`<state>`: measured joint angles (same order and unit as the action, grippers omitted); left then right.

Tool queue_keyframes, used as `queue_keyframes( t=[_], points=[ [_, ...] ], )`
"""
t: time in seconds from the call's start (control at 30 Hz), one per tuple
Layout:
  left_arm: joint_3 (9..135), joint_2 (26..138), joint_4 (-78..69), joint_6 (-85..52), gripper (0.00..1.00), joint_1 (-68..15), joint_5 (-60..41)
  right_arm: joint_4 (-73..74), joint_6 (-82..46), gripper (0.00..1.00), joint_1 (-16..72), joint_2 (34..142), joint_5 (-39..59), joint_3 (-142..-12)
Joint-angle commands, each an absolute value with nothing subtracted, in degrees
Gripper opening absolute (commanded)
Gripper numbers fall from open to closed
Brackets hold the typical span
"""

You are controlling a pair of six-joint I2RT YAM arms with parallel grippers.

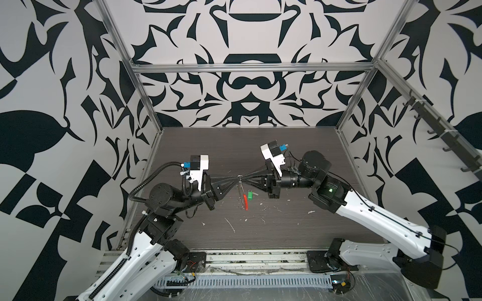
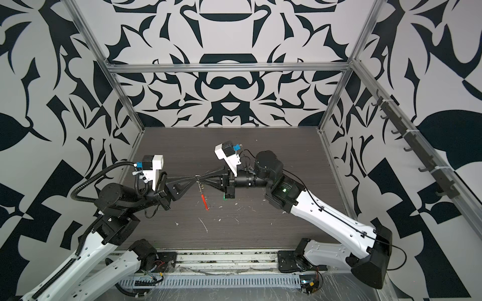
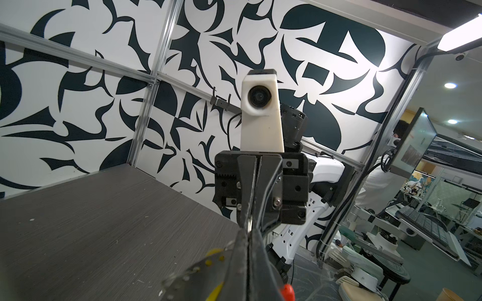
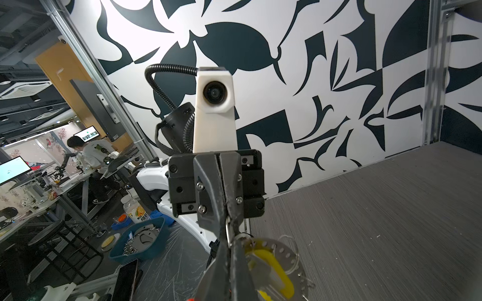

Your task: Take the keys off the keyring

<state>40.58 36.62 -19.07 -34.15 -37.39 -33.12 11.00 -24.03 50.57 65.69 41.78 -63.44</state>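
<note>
In both top views my two grippers meet tip to tip above the middle of the table (image 1: 234, 146). The left gripper (image 1: 236, 179) is shut on the keyring, whose grey wire and red sleeve (image 1: 245, 202) hang from the meeting point. The right gripper (image 1: 243, 178) is shut on a small silver ring (image 4: 228, 232) at the top of the loop. A yellow key (image 4: 271, 268) with a perforated silver disc dangles beside the right fingers and also shows as the yellow key (image 3: 214, 254) in the left wrist view. A green key (image 1: 250, 195) lies on the table under the right gripper.
White flecks (image 1: 230, 225) are scattered over the dark tabletop. Aluminium frame posts stand at the table's back corners. A rail of black hooks (image 1: 430, 130) runs along the right wall. A blue basket (image 4: 138, 242) sits on the floor outside the cell.
</note>
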Motion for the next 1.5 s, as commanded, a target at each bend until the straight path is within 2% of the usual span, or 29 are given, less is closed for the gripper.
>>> queue_keyframes(
  t=[0.0, 0.07, 0.27, 0.33, 0.57, 0.83, 1.13, 1.47],
  points=[
    [41.14, 36.7, -20.12, -35.33, 0.0, -37.34, -33.82, 10.24, -22.49, 0.0, 50.68, 64.57, 40.66, -64.9],
    [41.13, 36.57, -19.67, -35.33, 0.04, -37.35, -33.74, 9.25, -22.17, 0.0, 50.65, 64.51, 40.65, -65.21],
    [41.6, 35.79, -17.13, -35.33, 0.36, -37.35, -33.73, 4.97, -20.15, 0.0, 50.62, 63.47, 39.16, -65.74],
    [41.94, 35.4, -15.84, -35.25, 0.44, -37.35, -33.6, 3.02, -19.32, 0.0, 50.44, 63.13, 38.6, -65.97],
    [45.11, 34.58, -6.77, -32.83, 0.54, -37.35, -33.64, -4.78, -16.15, 0.0, 49.92, 62.49, 38.19, -68.25],
    [53.66, 38.14, 10.13, -27.09, 0.54, -37.35, -34.6, -15.5, -11.36, 0.0, 49.83, 62.92, 38.32, -73.74],
    [61.2, 43.31, 20.58, -21.6, 0.34, -37.35, -37.79, -20.61, -10.28, 0.0, 49.84, 64.76, 40.07, -77.84],
    [66.16, 49.07, 25.2, -18.87, 0.22, -37.35, -42.16, -21.7, -10.63, 0.0, 49.81, 66.0, 40.27, -78.88]
  ],
)
